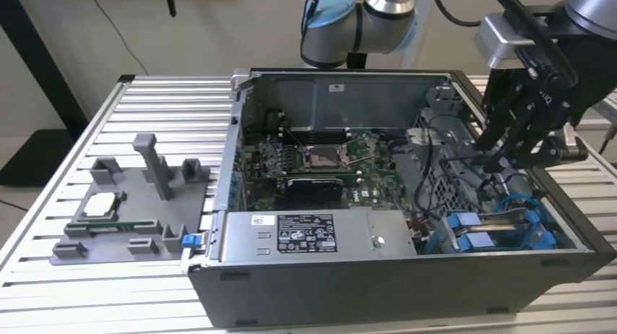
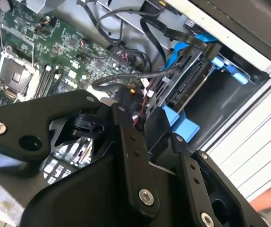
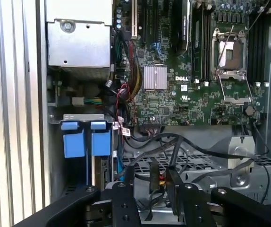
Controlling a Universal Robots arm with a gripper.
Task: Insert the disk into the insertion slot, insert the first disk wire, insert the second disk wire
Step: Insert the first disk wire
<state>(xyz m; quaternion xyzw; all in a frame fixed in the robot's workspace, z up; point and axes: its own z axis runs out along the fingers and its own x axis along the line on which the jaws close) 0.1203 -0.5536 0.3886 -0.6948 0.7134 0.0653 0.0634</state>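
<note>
- We see an open computer case (image 1: 386, 290) on a slatted bench (image 1: 58, 305), with the arm reaching in over its three o'clock end in the exterior view.
- The pincer (image 1: 501, 155) hangs inside the case above the drive corner; it is apart and not clamped on anything.
- The disk (image 1: 487, 233) lies near the pincer, at about six o'clock from it in the exterior view. It looks seated on edge in the insertion slot (image 3: 79, 116), with its blue carrier tabs showing.
- Its long axis seems to run roughly nine to three o'clock in that view.
- Black cables (image 3: 173, 142) loop close around the pincer and crowd the way down to the disk.
- The silver power-supply box (image 1: 308, 236) sits just beside the slot at nine o'clock, and the motherboard (image 1: 318, 160) lies at about ten o'clock from the disk.
- We judge the disk step done, with the wires the work in hand.
</note>
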